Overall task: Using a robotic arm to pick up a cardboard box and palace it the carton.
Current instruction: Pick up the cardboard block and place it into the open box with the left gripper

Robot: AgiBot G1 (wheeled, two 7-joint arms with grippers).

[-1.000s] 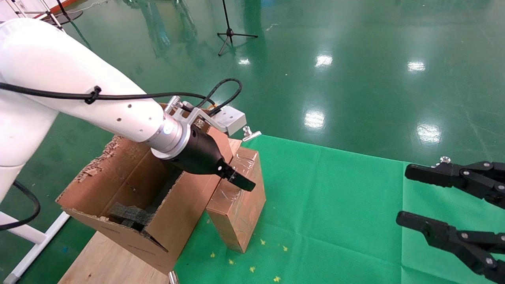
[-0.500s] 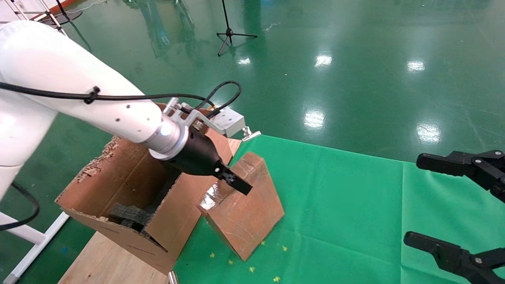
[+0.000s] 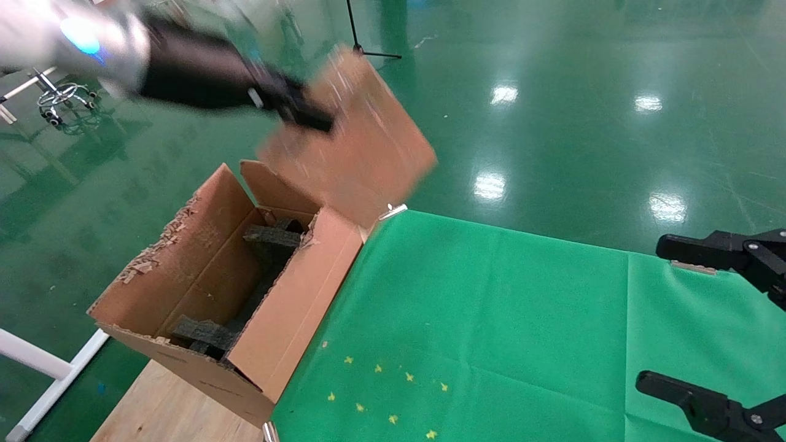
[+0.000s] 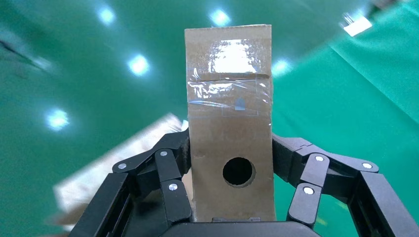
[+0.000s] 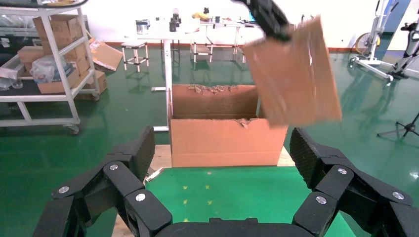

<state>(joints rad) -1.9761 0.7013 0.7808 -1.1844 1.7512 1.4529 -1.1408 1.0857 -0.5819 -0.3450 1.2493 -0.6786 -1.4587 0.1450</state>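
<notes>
The cardboard box point(image 3: 359, 144), brown and taped, hangs tilted in the air above the far end of the carton point(image 3: 288, 319). My left gripper point(image 3: 307, 116) is shut on it from the upper left. In the left wrist view the black fingers point(image 4: 170, 170) press both sides of the cardboard box point(image 4: 230, 89), whose narrow face has a round hole. The carton stands open at the table's left end, with black foam pieces point(image 3: 270, 236) inside. My right gripper point(image 3: 669, 319) stays open at the far right, holding nothing. The right wrist view shows the carton point(image 5: 222, 138) with the cardboard box point(image 5: 296, 79) held above it.
A green cloth point(image 3: 491, 307) covers the table to the right of the carton, fixed by a metal clip point(image 3: 391, 212). Bare wood point(image 3: 159, 399) shows under the carton. A white frame leg point(image 3: 37, 362) and a tripod point(image 3: 362, 37) stand on the green floor.
The left arm has swung up and back, lifting the cardboard box off the green cloth to well above the carton. The right gripper has drifted slightly to the right.
</notes>
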